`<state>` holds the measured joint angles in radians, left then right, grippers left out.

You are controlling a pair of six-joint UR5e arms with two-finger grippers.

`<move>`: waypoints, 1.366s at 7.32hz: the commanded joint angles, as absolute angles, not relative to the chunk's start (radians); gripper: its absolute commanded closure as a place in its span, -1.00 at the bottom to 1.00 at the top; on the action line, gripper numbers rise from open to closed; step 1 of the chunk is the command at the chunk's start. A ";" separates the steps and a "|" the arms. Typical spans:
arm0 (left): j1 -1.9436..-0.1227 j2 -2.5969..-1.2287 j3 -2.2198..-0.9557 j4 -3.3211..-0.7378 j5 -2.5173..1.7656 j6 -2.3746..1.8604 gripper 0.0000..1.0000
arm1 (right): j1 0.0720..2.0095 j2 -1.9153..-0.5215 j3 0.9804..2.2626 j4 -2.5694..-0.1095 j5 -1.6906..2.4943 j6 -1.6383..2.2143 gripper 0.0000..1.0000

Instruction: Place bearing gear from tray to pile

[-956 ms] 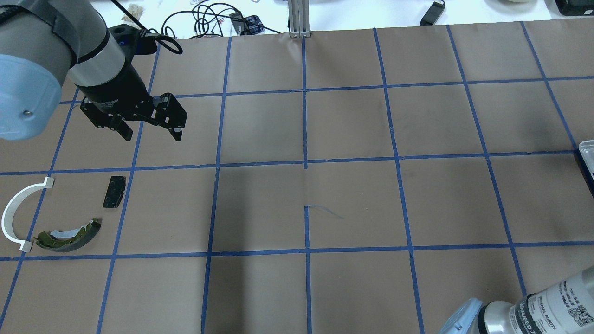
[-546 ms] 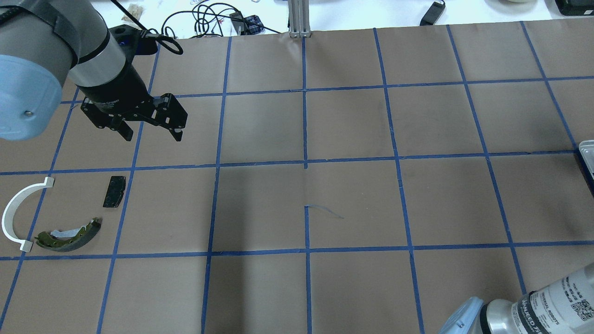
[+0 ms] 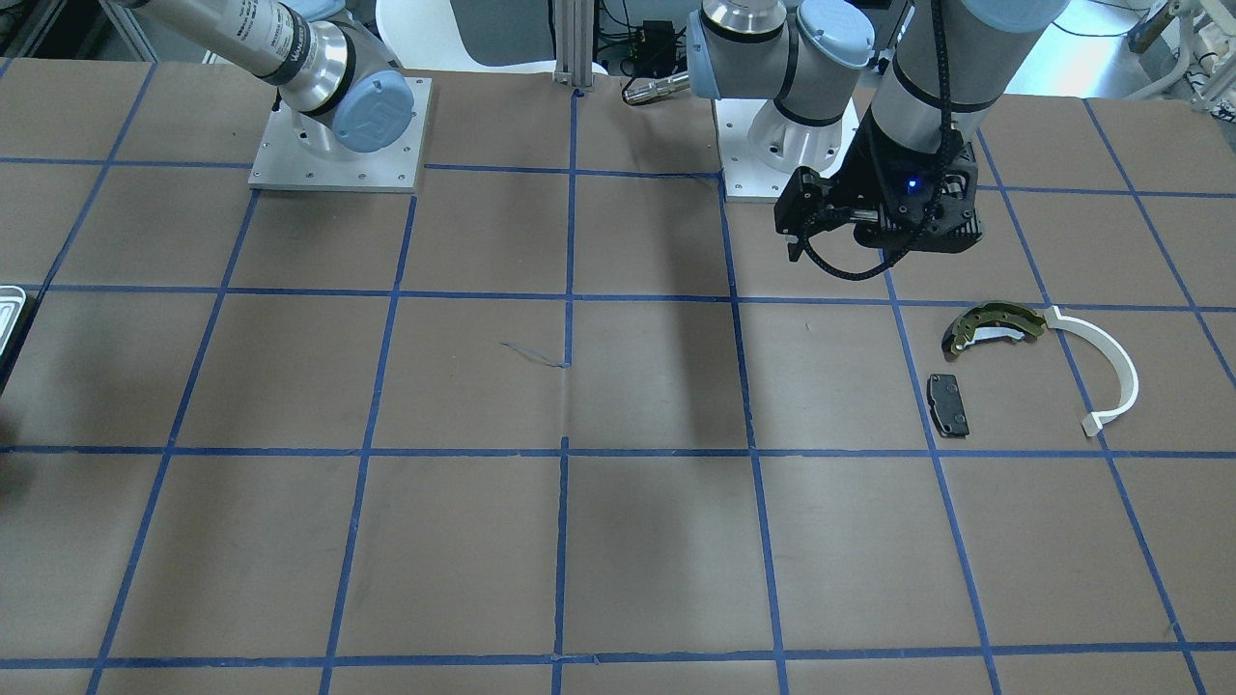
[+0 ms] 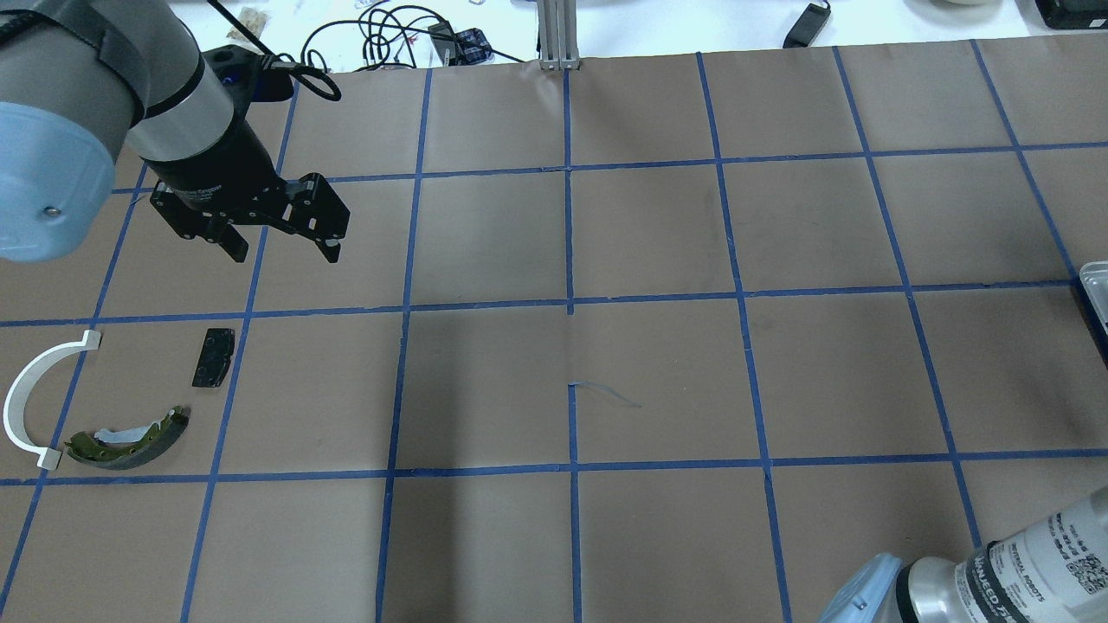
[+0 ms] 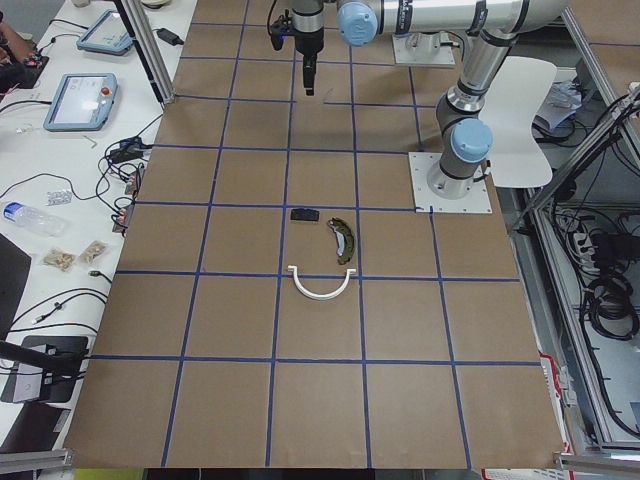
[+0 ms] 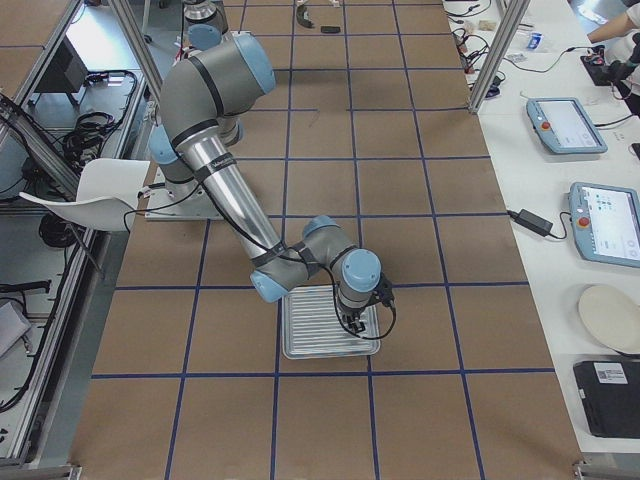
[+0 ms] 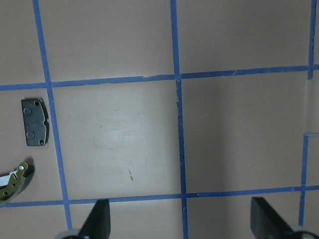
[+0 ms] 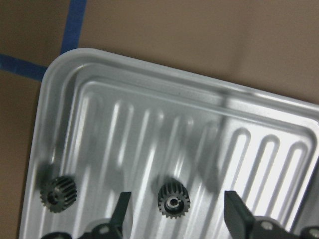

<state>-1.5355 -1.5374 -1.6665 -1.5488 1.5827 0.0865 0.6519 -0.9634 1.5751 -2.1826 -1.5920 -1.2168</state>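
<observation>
The tray [image 8: 164, 82] looked like pale metal with a soft satin sheen, and the bearing gear [image 8: 173, 201] on it was dark, dull metal. Matt brown paper covered the desk [image 4: 658, 372], and the white arc [image 3: 1128, 378] looked like smooth plastic.

Worktop [image 4: 658, 363]: dull brown, gridded with blue tape lines. Tray [image 8: 65, 64]: pale silver, floor pressed in parallel ribs. Two bearing gears [image 8: 172, 201] [image 8: 59, 193]: dark grey, nearly black. In the pile, the brake shoe [image 4: 130, 439] is olive-gold with a pale strip on its inner side, the arc [image 4: 9, 407] plain white, the pad [image 4: 213, 356] black. Left pincer [image 4: 284, 251] and right pincer [image 8: 178, 211]: black. Left arm [image 4: 52, 130]: grey, light-blue joint cap.
</observation>
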 commanded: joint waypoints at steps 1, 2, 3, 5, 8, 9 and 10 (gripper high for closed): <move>-1.536 -1.539 -1.666 -1.548 1.583 0.087 -1.00 | 0.652 -0.959 1.577 -2.184 -1.594 -1.213 -0.33; -1.534 -1.539 -1.664 -1.548 1.582 0.086 -1.00 | 0.652 -0.945 1.571 -2.184 -1.591 -1.209 -0.30; -1.535 -1.539 -1.667 -1.540 1.583 0.087 -1.00 | 0.652 -0.945 1.571 -2.184 -1.592 -1.209 0.03; -1.536 -1.539 -1.667 -1.540 1.583 0.087 -1.00 | 0.652 -0.949 1.572 -2.184 -1.594 -1.201 0.46; -1.534 -1.539 -1.667 -1.539 1.583 0.087 -1.00 | 0.655 -0.974 1.572 -2.178 -1.600 -1.197 0.78; -1.534 -1.539 -1.667 -1.539 1.583 0.087 -1.00 | 0.663 -1.020 1.574 -2.162 -1.623 -1.175 0.82; -1.534 -1.539 -1.667 -1.539 1.583 0.087 -1.00 | 0.684 -1.085 1.575 -2.107 -1.632 -1.120 0.86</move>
<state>-1.5341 -1.5386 -1.6674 -1.5386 1.5831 0.0874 0.6649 -1.0179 1.5738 -2.1546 -1.6171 -1.1694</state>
